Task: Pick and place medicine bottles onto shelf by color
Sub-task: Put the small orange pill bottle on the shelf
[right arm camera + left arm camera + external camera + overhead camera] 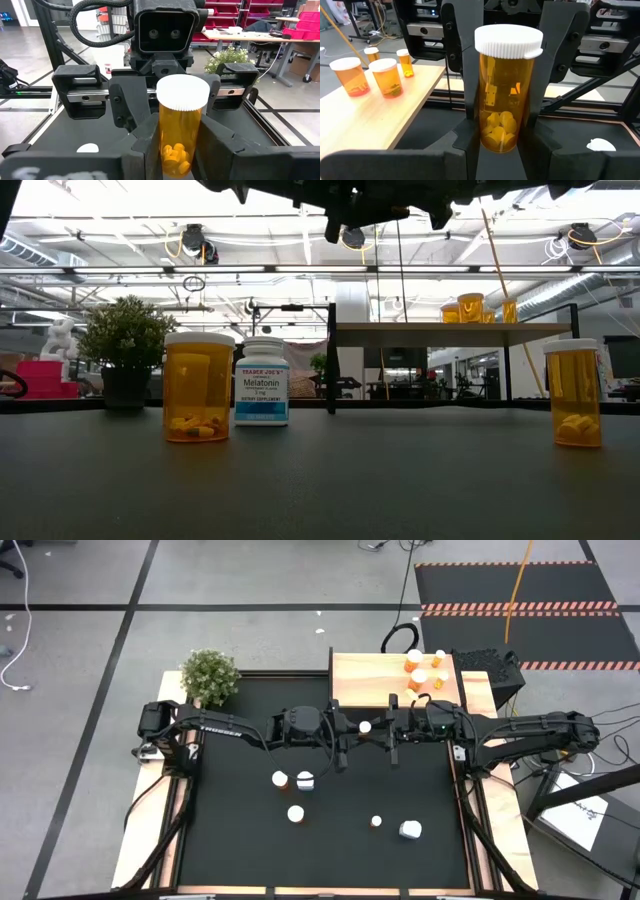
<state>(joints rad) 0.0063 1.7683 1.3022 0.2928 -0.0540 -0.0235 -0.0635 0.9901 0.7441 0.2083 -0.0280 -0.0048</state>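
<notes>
Handover mid-frame: your left jaws (345, 745) and right jaws (388, 735) both clamp one orange bottle (366, 727), bound for the shelf (362, 678) upper right.

Shelf (365, 675) near half bare; amber bottles (422, 670) crowd far end; mat centre open.

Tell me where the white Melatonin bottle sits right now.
In the low view the white Melatonin bottle stands on the black table mat, close beside a white-capped amber pill bottle, with the green potted plant behind them.
</notes>
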